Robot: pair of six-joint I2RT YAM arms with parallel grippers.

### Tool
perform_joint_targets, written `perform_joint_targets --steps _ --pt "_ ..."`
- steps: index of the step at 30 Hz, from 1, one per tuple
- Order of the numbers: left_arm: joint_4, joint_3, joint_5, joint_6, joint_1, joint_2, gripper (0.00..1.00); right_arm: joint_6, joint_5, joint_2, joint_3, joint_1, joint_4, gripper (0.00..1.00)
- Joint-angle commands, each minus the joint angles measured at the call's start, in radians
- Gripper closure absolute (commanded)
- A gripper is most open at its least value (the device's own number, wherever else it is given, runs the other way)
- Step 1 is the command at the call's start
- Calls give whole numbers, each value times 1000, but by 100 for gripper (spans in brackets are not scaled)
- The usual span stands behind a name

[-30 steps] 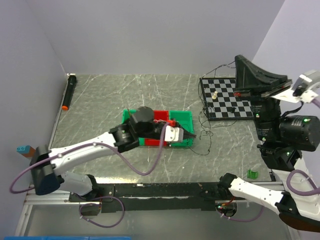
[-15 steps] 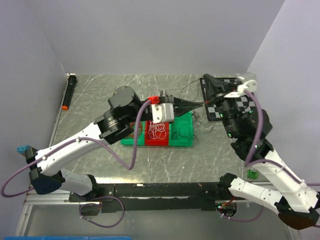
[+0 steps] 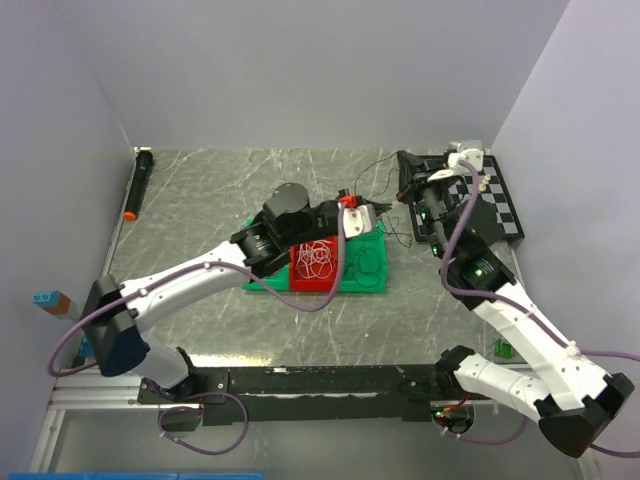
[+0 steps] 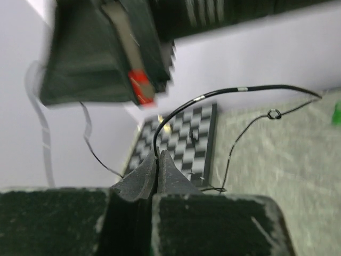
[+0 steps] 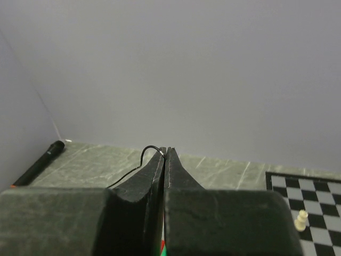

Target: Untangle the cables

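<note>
From the left wrist, the left gripper (image 4: pixel 158 160) has its jaws pressed together on a black cable (image 4: pixel 240 89). The cable arcs away over the desk (image 4: pixel 277 176) beside the chessboard (image 4: pixel 181 141). From the right wrist, the right gripper (image 5: pixel 163 153) has its jaws likewise pinched on black cable.

Only the overhead view places both grippers together, above the tray's (image 3: pixel 365 285) far right corner and close to the chessboard's edge. Bare desk stretches left to a marker (image 3: pixel 137 185) lying along the wall.

In the tray, the red compartment holds white wires (image 3: pixel 315 258). The right green compartment holds what seem to be dark wires (image 3: pixel 368 262).
</note>
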Motion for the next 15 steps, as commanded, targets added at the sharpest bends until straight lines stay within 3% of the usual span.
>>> perform_joint_targets --steps 1,7,15 --pt "133 -26 -46 25 28 50 99 143 -79 49 -33 -68 59 100" --pt "165 -43 -52 26 59 103 99 224 -123 102 -108 -114 78 100" --pt "182 -213 -48 98 70 77 99 344 -134 113 -223 -117 91 100"
